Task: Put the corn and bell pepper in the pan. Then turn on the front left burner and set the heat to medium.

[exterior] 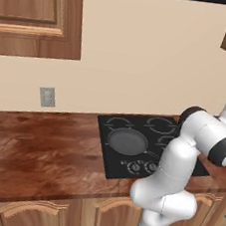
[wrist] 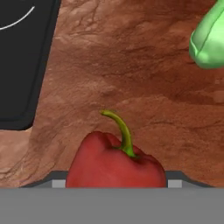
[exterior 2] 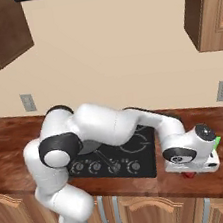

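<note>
One red bell pepper point(wrist: 116, 162) between the closed-in gripper point(exterior 2: 193, 171) jaws near the counter's point(wrist: 131, 78) front edge, one green corn point(wrist: 210, 39) beside, one pan point(exterior: 127, 141) on the stovetop point(exterior: 151, 127)

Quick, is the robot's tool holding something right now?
Tool: closed on the bell pepper, down at the counter.

A home kitchen here: glossy reddish-brown wooden counter point(exterior: 35, 145), inset black glass cooktop point(exterior: 148, 127), panelled wooden cabinets point(exterior: 39, 13) overhead
</note>
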You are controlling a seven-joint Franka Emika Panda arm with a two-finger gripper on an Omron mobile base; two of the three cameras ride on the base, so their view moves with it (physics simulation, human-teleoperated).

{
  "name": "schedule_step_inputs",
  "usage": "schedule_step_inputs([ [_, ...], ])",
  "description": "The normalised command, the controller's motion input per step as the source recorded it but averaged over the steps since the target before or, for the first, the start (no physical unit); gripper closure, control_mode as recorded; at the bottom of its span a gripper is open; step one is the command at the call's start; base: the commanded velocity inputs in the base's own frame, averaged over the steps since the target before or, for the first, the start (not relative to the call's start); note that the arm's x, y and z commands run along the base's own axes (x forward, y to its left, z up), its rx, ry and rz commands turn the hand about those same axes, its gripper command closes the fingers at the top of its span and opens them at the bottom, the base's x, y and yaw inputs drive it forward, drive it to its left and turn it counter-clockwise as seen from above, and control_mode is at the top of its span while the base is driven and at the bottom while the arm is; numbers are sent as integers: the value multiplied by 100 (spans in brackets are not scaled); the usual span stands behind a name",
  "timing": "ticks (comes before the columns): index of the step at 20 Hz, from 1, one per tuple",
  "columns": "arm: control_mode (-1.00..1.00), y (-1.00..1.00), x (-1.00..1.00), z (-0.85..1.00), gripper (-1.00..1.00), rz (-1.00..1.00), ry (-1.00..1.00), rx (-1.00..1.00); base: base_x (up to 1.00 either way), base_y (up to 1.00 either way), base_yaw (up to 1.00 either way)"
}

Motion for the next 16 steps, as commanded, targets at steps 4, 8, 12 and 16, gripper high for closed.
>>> schedule_step_inputs([
  [4, -100, 73, -8, 96, 100, 0, -1, -3, 0, 0, 0],
  [8, -100, 76, 7, 70, 100, 0, 8, 0, 0, 0, 0],
  [12, -100, 99, 16, 35, 100, -3, 7, -2, 0, 0, 0],
  [16, -100, 100, 17, 6, 100, -11, 4, -11, 0, 0, 0],
])
